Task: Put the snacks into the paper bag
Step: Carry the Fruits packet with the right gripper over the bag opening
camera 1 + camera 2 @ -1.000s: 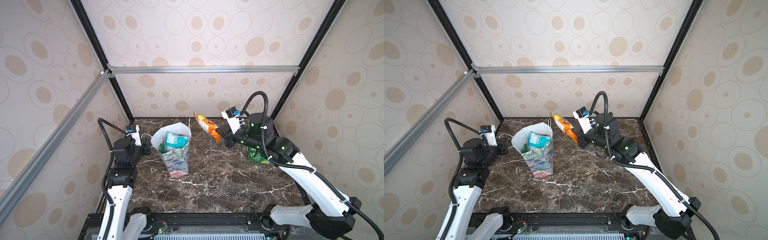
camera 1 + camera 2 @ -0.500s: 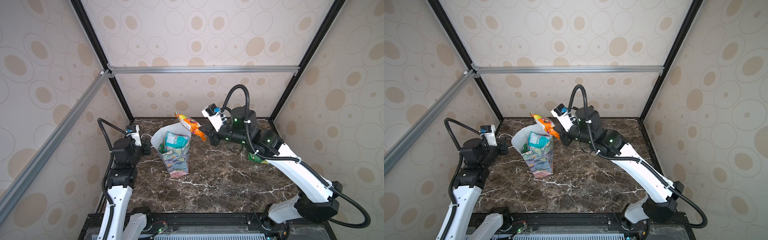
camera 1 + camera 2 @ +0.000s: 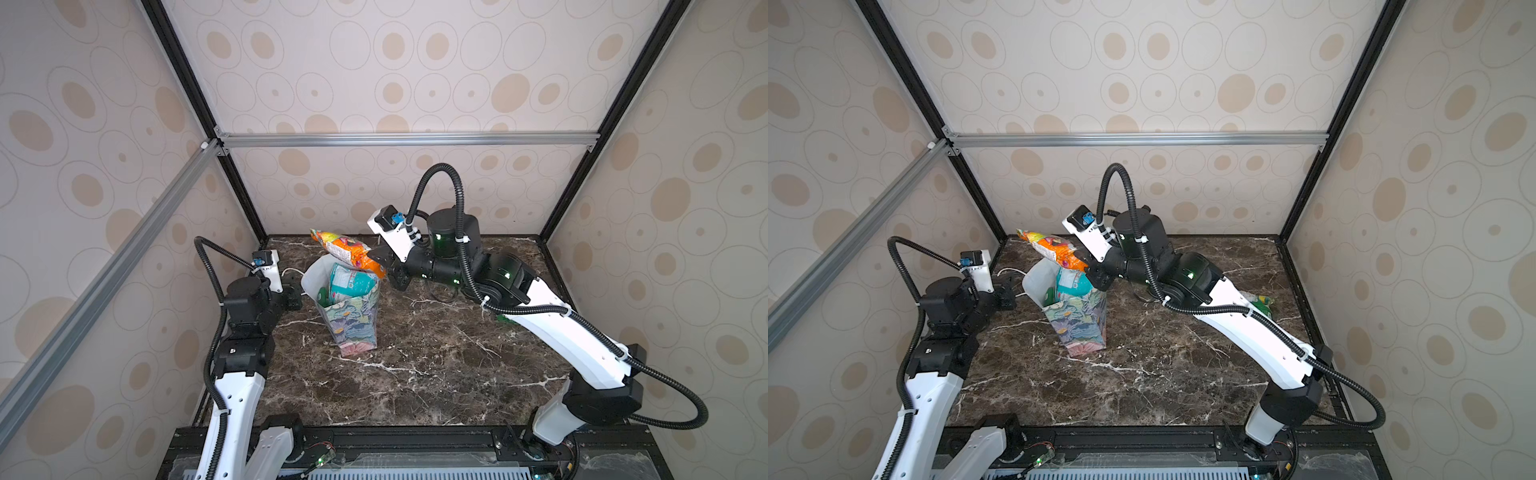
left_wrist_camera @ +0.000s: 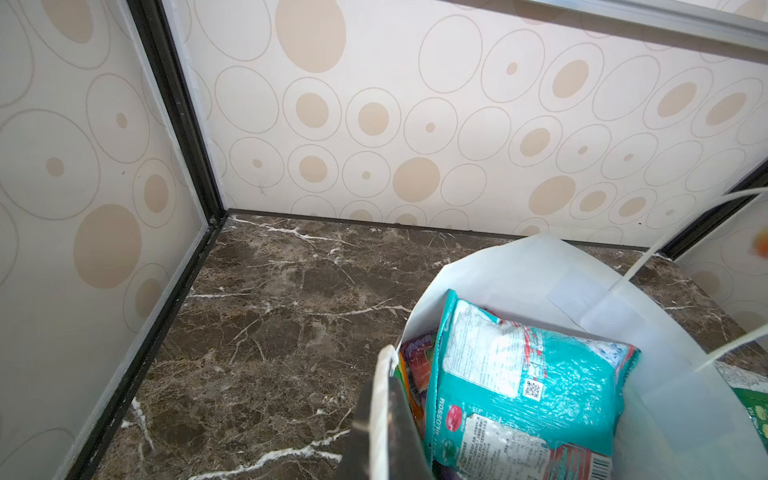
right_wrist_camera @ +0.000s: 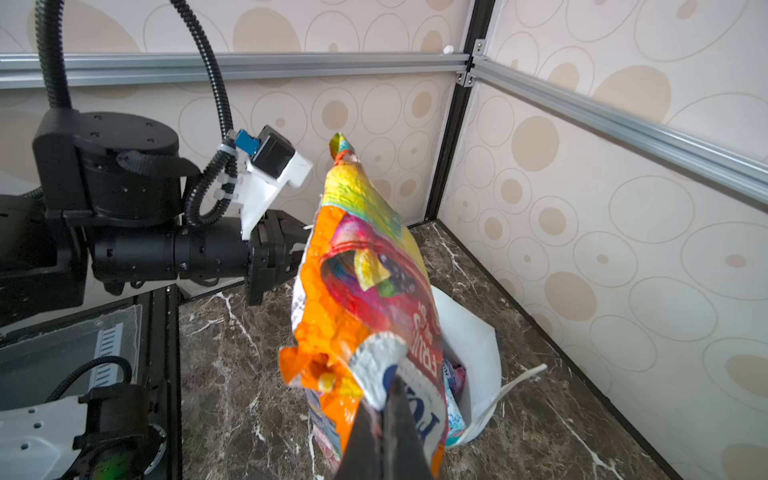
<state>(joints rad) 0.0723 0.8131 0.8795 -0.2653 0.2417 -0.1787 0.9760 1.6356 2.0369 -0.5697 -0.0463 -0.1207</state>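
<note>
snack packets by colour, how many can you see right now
orange packet: 1
teal packet: 1
purple packet: 1, only an edge shows
green packet: 1
total: 4 in view; the paper bag may hide more

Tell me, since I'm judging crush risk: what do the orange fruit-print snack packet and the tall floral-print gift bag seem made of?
The orange fruit-print snack packet: likely thin plastic film, glossy; it crinkles and shows sharp highlights. The tall floral-print gift bag: apparently paper, matte; stiff white inside, creased folds, walls hold shape.
</note>
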